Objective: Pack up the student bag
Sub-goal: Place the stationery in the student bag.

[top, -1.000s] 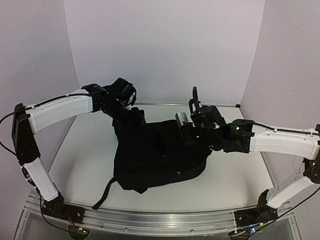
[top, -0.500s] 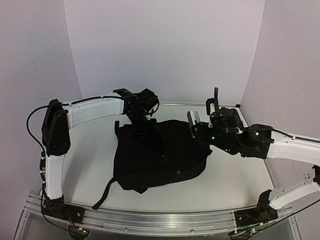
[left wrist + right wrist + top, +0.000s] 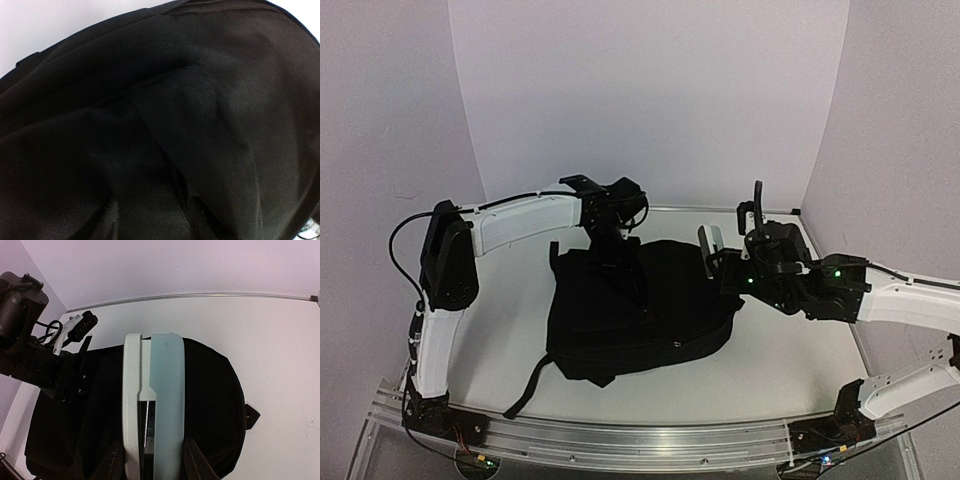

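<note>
Swung in from back-left onto bag [image 3: 630, 320] top: left gripper [image 3: 625, 265] | jaws: left cannot tell, lost in black cloth; right gripper [image 3: 155, 460] clamped on white-and-blue box [image 3: 155, 390], above bag's right side | bag flat on table [image 3: 500, 300], middle | step, likely: opening bag | next: hold mouth wide, lower box in

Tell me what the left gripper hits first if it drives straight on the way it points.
The student bag: its black fabric fills the wrist view, and from above the left gripper looks to be right at its surface, though depth is unclear.
</note>
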You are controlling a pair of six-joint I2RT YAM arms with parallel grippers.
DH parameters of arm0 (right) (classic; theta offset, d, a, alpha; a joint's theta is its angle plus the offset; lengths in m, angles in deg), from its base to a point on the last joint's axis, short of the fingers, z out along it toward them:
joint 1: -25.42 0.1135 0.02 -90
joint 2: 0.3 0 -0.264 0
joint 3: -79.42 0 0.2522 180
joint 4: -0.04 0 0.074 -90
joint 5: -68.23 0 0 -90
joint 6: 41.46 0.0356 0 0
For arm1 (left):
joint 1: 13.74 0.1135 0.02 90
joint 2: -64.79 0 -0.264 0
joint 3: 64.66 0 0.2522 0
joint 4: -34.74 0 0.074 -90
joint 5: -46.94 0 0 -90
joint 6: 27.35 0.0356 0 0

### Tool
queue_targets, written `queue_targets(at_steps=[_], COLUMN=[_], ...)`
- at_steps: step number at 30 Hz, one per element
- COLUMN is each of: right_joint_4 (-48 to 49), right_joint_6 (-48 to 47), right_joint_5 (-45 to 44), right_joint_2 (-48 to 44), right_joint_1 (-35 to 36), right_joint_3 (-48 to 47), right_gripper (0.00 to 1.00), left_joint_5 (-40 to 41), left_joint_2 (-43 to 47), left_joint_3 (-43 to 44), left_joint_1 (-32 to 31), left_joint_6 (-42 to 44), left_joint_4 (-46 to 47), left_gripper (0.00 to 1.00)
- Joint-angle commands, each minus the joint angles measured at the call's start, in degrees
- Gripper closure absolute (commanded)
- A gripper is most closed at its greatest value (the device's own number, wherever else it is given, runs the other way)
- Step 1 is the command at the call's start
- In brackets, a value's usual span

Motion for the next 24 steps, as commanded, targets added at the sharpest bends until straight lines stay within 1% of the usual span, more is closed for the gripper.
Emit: queue_targets(at_steps=[1, 7, 10, 13, 14, 15, 16, 17, 20, 22, 24], right_joint_4=[3.5, 3.84, 4.67, 6.01, 6.38, 6.58, 6.7, 6.74, 6.88, 7.27, 7.6], right_joint_6=[0.87, -2.04, -5.22, -7.48, -7.78, -8.01, -8.09, -8.04, -7.6, -7.33, -7.13], right_joint_5=[-1.05, 0.33, 4.72, 9.16, 10.2, 10.9, 11.26, 11.37, 11.23, 11.17, 11.22], right_joint_2=[-0.93, -0.12, 0.13, 0.29, 0.49, 0.78, 1.15, 1.65, 2.61, 2.78, 2.62], right_joint_1=[-0.22, -0.18, -0.18, -0.17, -0.14, -0.19, -0.18, -0.11, -0.19, -0.16, -0.17], right_joint_3=[0.01, -0.91, -1.67, -2.0, -2.12, -2.27, -2.49, -2.68, -2.9, -2.82, -2.68], right_gripper=[0.8, 0.8, 0.8, 0.8, 0.81, 0.8, 0.81, 0.81, 0.81, 0.81, 0.81], left_joint_5=[2.65, 5.1, 7.38, 8.57, 8.77, 8.64, 7.88, 7.02, 3.76, 2.71, 3.5], left_joint_2=[-4.54, -3.4, -1.13, 2.03, 2.68, 3.53, 4.33, 5.21, 6.88, 6.12, 4.15], left_joint_3=[0.7, -1.8, -3.41, -5.47, -5.86, -6.24, -6.71, -7.35, -8.78, -7.92, -5.46], left_joint_1=[-1.58, -1.6, -1.6, -1.59, -1.54, -1.52, -1.51, -1.55, -1.59, -1.8, -2.17], left_joint_6=[0.68, 0.39, -0.15, -0.26, -0.25, -0.09, 0.35, 0.68, 2.42, 3.84, 4.81], left_joint_4=[-7.17, -7.4, -6.02, -3.0, -2.03, -1.24, 0.24, 1.5, 6.38, 6.69, 4.42], left_gripper=[0.61, 0.8, 0.89, 0.97, 0.97, 0.97, 0.92, 0.84, 0.67, 0.6, 0.56])
